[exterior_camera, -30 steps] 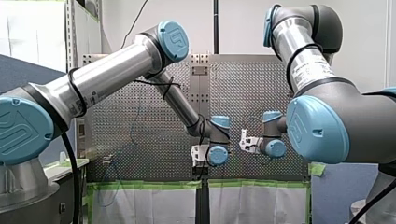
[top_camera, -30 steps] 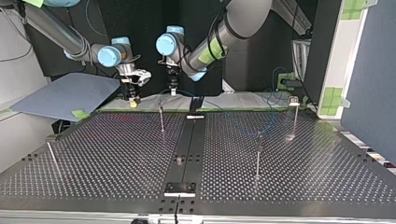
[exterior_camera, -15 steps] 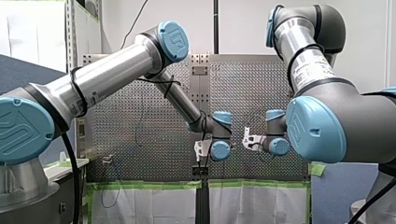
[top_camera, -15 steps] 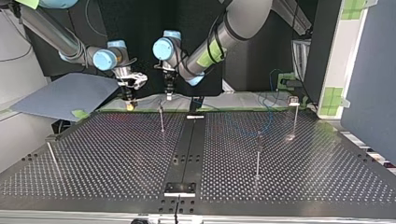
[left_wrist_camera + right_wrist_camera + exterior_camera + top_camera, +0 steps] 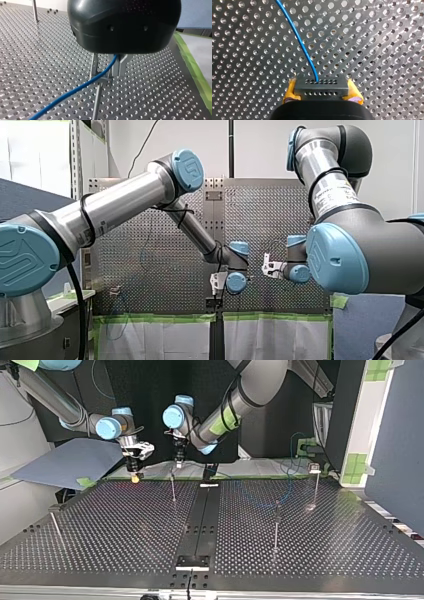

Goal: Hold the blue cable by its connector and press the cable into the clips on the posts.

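Over the last second both arms have carried the cable sideways along the far end of the dark perforated metal table [image 5: 125, 530]. In the top view our black-bodied left gripper [image 5: 177, 462] has come to hang right above the thin metal post [image 5: 173, 491] nearest the arms. Our right gripper [image 5: 135, 476] has drawn further off, to the side of that post away from the table's middle. We read this as the stretch of thin blue cable [image 5: 75, 91] between the two grippers being laid across the post's top. The press into its small dark clip [image 5: 103, 78] looks about due.

Our right gripper pinches the dark grey rectangular connector [image 5: 321, 87] between its yellow pads [image 5: 290, 89]. The cable leaves the connector's holed face and curves off over the table. At the other end it comes out from under our left gripper and crosses right at the clip. We cannot tell whether that gripper clamps it or only guides it, nor whether it is seated.

From the post the cable trails loosely toward two more posts [image 5: 276, 527] [image 5: 315, 485], well apart from it. A fourth post [image 5: 55, 527] stands well apart on its other side. A grey sheet [image 5: 70, 462] lies beyond the table's edge behind the post, and green tape [image 5: 191, 67] lines that edge. Nothing lies between cable and clip. The hazard, we judge, is our left gripper knocking the post's top.
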`<control>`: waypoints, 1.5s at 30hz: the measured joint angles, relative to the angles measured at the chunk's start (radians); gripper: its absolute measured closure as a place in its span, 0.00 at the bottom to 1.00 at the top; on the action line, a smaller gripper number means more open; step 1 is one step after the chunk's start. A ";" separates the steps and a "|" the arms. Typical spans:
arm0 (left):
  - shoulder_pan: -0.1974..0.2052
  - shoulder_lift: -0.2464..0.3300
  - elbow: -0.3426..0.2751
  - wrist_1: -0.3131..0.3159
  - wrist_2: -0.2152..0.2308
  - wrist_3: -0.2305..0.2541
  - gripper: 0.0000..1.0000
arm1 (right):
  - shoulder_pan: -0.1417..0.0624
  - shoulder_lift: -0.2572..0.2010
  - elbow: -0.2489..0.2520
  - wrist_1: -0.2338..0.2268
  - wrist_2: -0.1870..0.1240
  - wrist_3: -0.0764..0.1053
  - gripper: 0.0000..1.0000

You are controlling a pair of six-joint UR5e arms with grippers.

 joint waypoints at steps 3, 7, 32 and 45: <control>0.002 -0.004 0.026 -0.024 0.015 -0.021 1.00 | -0.003 0.000 -0.002 0.000 -0.004 0.001 1.00; 0.004 -0.005 0.043 -0.036 0.028 -0.032 1.00 | -0.006 0.000 -0.002 -0.003 -0.009 0.002 1.00; 0.057 -0.006 0.046 -0.036 0.080 -0.034 1.00 | -0.007 0.006 -0.012 -0.025 -0.026 0.001 1.00; 0.100 -0.007 0.068 -0.038 0.131 -0.032 1.00 | -0.007 0.013 -0.018 -0.034 -0.029 -0.001 1.00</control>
